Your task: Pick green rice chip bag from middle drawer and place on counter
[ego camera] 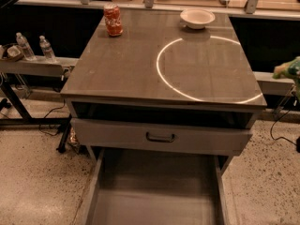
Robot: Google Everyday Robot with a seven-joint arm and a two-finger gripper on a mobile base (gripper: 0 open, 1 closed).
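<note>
**Mia:** What is the room like?

**Ben:** The floor [33, 172] is pale with dark specks. A big grey-brown counter [122, 69] fills the middle of the picture, and it is dark behind it.

**Mia:** What is at the far left?

**Ben:** A thin grey shelf [33, 65] sits at the left edge. Two water bottles [24, 46] stand on it, side by side.

**Mia:** And on the counter?

**Ben:** A red can [113, 19] stands up at the back left corner. A bright white ring [158, 69] shines on the right half. A white bowl [197, 18] sits at the back, just past the ring.

**Mia:** What is under the counter?

**Ben:** There is a dark gap, then a grey drawer front [117, 135] with a dark handle [160, 137]. Below that the drawer [154, 196] is pulled far out, down to the bottom of the picture. I can see its flat grey floor.

**Mia:** Where is the bag?

**Ben:** The bag [290, 69] is a blurry green shape at the right edge, halfway up. The edge cuts it off. It is up in the air, just beside the counter and not on it. It is well apart from the drawer.

**Mia:** Where is the gripper?

**Ben:** The gripper does not show. It must be past the right edge, so I cannot tell how its jaws stand.
</note>
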